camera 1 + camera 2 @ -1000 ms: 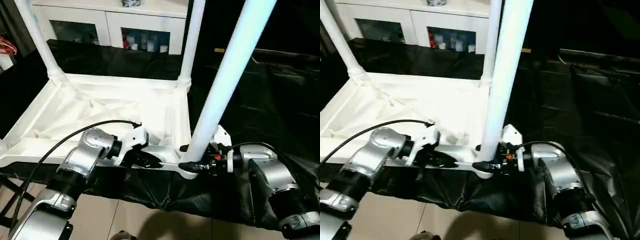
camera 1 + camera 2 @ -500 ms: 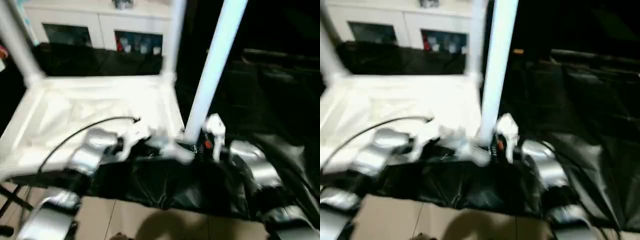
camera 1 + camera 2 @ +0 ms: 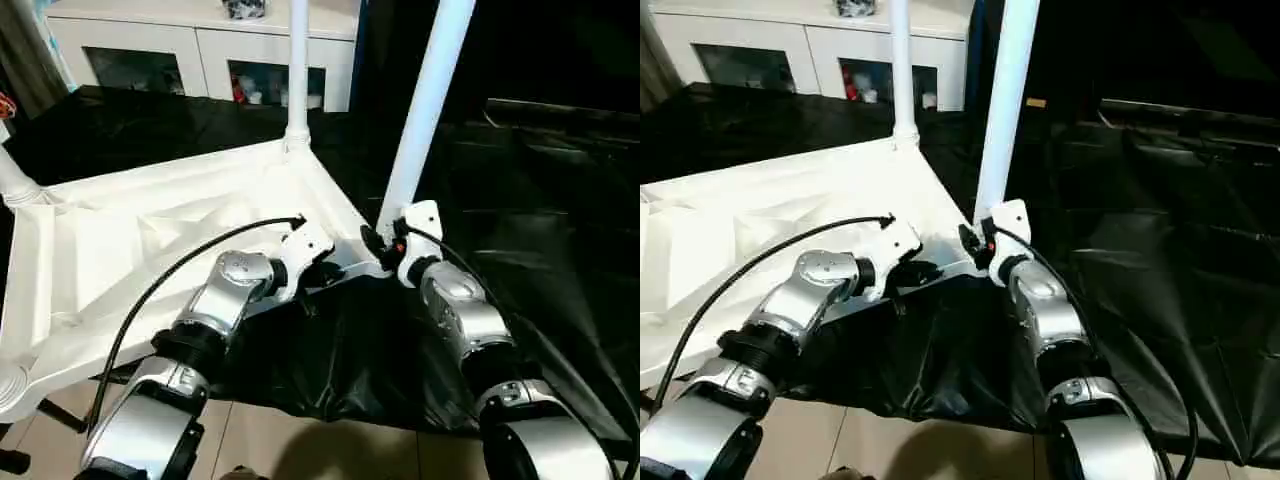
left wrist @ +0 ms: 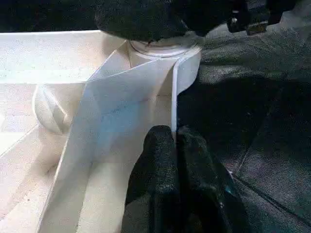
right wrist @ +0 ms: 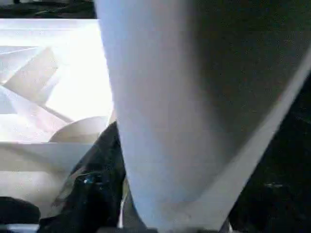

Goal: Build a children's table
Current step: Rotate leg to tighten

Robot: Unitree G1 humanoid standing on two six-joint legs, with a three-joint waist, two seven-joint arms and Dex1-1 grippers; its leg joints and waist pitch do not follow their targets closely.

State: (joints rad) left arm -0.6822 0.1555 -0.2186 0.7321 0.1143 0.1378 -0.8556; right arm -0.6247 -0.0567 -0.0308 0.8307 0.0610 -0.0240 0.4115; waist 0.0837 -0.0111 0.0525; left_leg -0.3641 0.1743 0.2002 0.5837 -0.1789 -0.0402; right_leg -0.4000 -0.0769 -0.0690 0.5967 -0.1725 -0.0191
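The upside-down children's table [image 3: 150, 240] has now turned on the black sheet [image 3: 520, 250], its near right corner pushed farther away, left gripper [image 4: 174, 141] pinched on its rim, right gripper [image 3: 385, 245] clasping the near leg [image 3: 425, 100] there, probably to bring the empty socket [image 3: 10, 385] within reach.

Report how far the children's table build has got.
Done: the tabletop lies upside down on the black-sheeted table, with legs standing in the far corner and the left corner. In hand: the right gripper holds a third leg at the near corner socket while the left gripper pinches the tabletop's rim. Left: the nearest-left socket has no leg.
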